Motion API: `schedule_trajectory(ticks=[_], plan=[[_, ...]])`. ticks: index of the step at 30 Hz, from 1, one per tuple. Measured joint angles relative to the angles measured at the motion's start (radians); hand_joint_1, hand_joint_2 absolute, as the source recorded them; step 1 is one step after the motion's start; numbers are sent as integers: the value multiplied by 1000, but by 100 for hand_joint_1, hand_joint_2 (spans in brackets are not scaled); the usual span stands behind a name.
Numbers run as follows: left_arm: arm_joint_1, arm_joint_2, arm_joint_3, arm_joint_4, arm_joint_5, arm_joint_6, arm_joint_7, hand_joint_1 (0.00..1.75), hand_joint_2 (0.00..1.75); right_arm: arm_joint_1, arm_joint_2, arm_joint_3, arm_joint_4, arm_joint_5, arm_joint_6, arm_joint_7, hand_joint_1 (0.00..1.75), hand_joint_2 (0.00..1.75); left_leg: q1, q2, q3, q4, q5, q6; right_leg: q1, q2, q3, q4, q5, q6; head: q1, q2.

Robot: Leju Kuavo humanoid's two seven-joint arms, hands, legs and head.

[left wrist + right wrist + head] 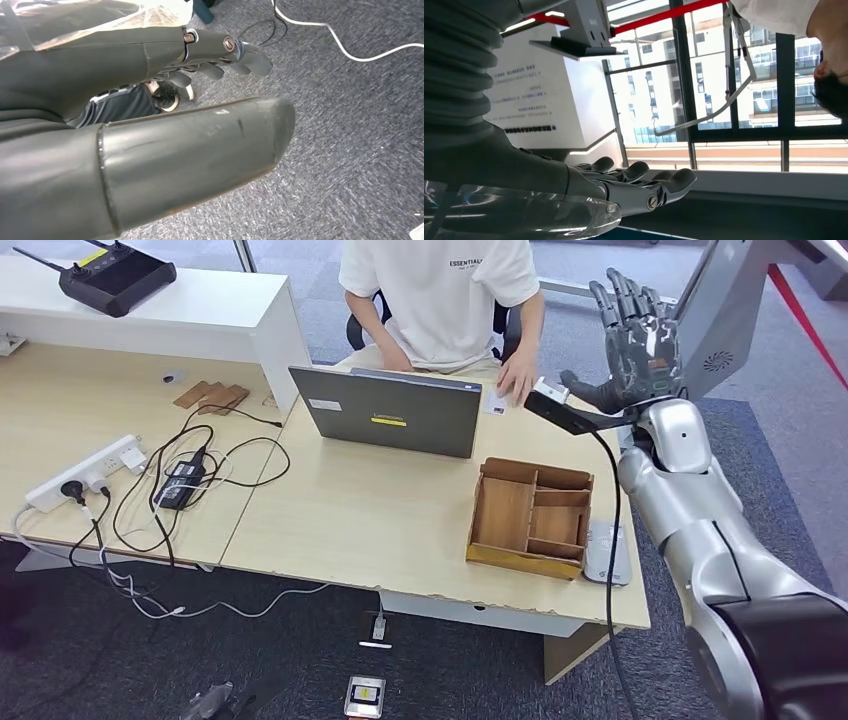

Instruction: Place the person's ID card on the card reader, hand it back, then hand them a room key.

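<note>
My right hand [634,338] is raised at the desk's far right corner, fingers spread and pointing up, holding nothing. In the right wrist view its fingers [640,176] stretch out in the air before windows. A person in a white T-shirt [440,285] sits behind the desk; their hand [519,374] rests beside a small white card [496,402] lying on the desk, just left of my right hand. The grey card reader [607,552] lies at the desk's near right edge. My left hand [220,52] hangs over the carpet, fingers loosely extended and holding nothing.
A wooden compartment box [530,517] stands beside the reader. A grey laptop [390,410] stands in front of the person. A power strip [85,472] with tangled cables lies on the left desk. A black controller [115,278] rests on the white counter.
</note>
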Motion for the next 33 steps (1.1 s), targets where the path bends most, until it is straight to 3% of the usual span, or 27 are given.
schedule_trajectory(ticks=[5,9,12,14,19,22,27,33], plan=[[25,8,1,0,40,25,-8,0,0,45,-91,-108,-95,35,-6,-146,0,175,0,0,0,1,0,0,0,0,1,0,0,0,0,0],[50,15,4,0,72,47,-18,0,0,98,-127,-234,-157,1,-6,-261,0,175,0,0,0,0,-1,1,0,1,1,0,0,0,0,0],[67,18,11,0,94,62,-28,0,0,131,-129,-327,-172,-108,-5,-328,0,175,0,0,0,0,-1,0,0,1,0,0,0,0,0,0],[79,20,18,1,109,72,-37,0,0,146,-119,-379,-165,-256,16,-360,0,175,0,0,0,0,-1,0,1,1,0,0,0,0,0,0],[103,23,34,2,132,87,-53,0,0,207,-67,-450,-154,-722,231,-300,0,175,1,0,0,-1,-1,0,2,1,1,0,0,0,0,0],[104,25,38,2,131,87,-53,0,0,268,-37,-451,-173,-917,299,-243,0,175,1,0,0,-1,0,0,2,0,1,0,0,0,0,0],[106,25,45,2,129,87,-48,0,0,366,-13,-437,-249,-1158,328,-178,0,175,1,-2,-1,-1,0,0,2,-1,1,0,0,0,0,0],[106,25,46,2,119,87,-41,0,0,473,-9,-408,-358,-1338,390,-125,0,175,1,0,-1,-1,-1,0,1,0,1,0,0,0,0,0]])
